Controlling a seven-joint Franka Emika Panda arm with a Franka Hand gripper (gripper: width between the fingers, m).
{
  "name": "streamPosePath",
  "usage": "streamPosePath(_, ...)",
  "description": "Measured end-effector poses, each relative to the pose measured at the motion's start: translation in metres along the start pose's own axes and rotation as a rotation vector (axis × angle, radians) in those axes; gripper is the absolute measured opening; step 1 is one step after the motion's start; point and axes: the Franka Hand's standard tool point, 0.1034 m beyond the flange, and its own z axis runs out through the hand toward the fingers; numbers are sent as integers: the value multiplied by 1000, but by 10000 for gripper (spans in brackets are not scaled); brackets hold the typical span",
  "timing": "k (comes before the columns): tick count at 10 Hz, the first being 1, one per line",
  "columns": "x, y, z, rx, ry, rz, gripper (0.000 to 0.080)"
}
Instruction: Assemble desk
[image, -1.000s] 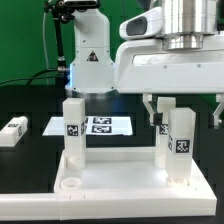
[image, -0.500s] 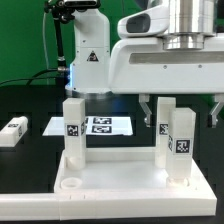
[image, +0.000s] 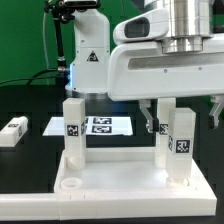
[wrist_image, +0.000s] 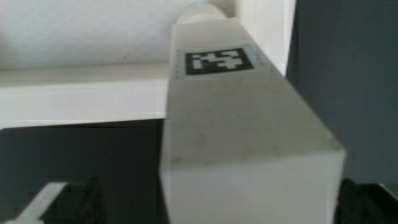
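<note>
gripper (image: 182, 113) nudged sideways, jaws wide and empty over the seated leg (image: 180, 146) beneath it; looks released, closing on the same leg again next.

The panel (image: 115, 178) and its legs (image: 73, 145) are smooth, matt white plastic. The tags (image: 73, 129) on the legs look like flat black-and-white print. The marker board (image: 105, 124) is thin and matt. The arm housing (image: 160, 65) is glossy white plastic under a shiny metal cylinder (image: 190, 18).
</note>
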Motion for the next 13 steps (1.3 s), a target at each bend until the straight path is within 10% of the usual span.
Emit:
streamPosePath(10,-10,1,1,1,-175,147,630)
streamPosePath(12,-10,1,1,-9,-175,261,286)
streamPosePath(13,-10,2,1,-17,-175,352,286)
